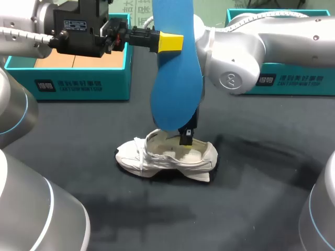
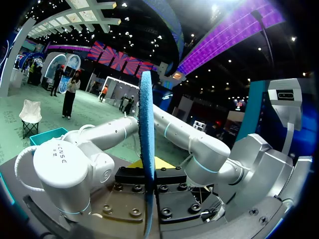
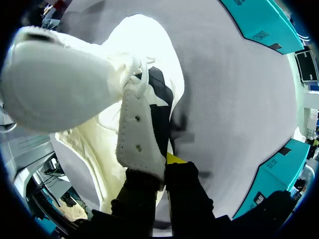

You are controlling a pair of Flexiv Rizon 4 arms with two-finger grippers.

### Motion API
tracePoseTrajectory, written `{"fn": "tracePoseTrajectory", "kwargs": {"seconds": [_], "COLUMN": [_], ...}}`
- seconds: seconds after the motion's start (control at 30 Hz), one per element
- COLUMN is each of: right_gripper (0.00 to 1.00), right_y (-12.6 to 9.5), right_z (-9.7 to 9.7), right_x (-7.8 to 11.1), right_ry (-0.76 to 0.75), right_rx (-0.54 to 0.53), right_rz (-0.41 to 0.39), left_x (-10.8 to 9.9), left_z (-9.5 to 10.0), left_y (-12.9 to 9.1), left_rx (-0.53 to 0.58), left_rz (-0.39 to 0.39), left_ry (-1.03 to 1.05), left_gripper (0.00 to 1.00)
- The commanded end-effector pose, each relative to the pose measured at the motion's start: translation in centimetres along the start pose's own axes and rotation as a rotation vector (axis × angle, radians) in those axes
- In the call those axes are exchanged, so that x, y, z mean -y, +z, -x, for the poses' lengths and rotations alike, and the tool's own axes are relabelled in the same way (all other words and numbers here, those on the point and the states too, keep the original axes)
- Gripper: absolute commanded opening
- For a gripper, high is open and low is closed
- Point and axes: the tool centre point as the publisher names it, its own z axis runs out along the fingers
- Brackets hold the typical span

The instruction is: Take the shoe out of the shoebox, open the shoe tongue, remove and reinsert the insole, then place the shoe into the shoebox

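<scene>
Black cloth covers the worktop [image 1: 251, 204]. The white shoe [image 1: 167, 157] sits on it near the middle, outside the open teal shoebox [image 1: 78, 83] at the back left. Another teal box [image 1: 293, 78] stands at the back right. The left gripper [image 1: 170, 42] has its jaws closed on the blue insole [image 1: 175, 89], held up high over the shoe. The right gripper [image 1: 186, 137] has its jaws pinching a white flap of the shoe.

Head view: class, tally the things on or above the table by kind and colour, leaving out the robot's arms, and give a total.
teal shoeboxes: 2
white shoe: 1
blue insole: 1
Total: 4
</scene>
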Motion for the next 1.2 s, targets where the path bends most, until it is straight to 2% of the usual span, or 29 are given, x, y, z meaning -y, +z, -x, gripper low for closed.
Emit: {"fn": "tracePoseTrajectory", "kwargs": {"seconds": [0.03, 0.3, 0.43, 0.87, 0.9, 0.97, 1.0, 1.07, 1.2], "right_gripper": [0.00, 0.00, 0.00, 0.00, 0.00, 0.00, 0.00, 0.00, 0.00], "right_y": [-1.7, -2.9, -2.6, -2.6, -2.6, -2.7, -2.7, -2.6, -2.8], "right_z": [-0.4, -1.7, -2.5, -2.5, -2.3, -2.4, -2.6, -3.1, -4.2], "right_x": [0.6, 1.0, 1.6, 1.6, 1.7, 2.2, 2.4, 2.8, 3.2], "right_ry": [0.051, 0.311, 0.473, 0.473, 0.528, 0.655, 0.720, 0.804, 0.956], "right_rx": [-0.017, -0.069, -0.186, -0.186, -0.188, -0.204, -0.199, -0.215, -0.220], "right_rz": [0.004, 0.066, 0.149, 0.149, 0.135, 0.203, 0.204, 0.241, 0.259], "left_x": [0.0, 0.0, 0.0, 0.0, 0.0, 0.0, 0.0, 0.0, 0.0], "left_z": [0.0, 0.0, 0.0, 0.0, 0.0, 0.0, 0.0, 0.0, 0.0], "left_y": [0.1, 0.1, 0.1, 0.1, 0.1, 0.1, 0.1, 0.1, 0.1], "left_rx": [0.000, 0.000, 0.000, 0.000, 0.000, 0.000, 0.000, 0.000, 0.000], "left_rz": [0.001, 0.001, 0.001, 0.001, 0.001, 0.001, 0.001, 0.001, 0.001], "left_ry": [0.000, 0.000, 0.000, 0.000, 0.000, 0.000, 0.000, 0.000, 0.000], "left_gripper": [0.00, 0.00, 0.00, 0.00, 0.00, 0.00, 0.00, 0.00, 0.00]}}
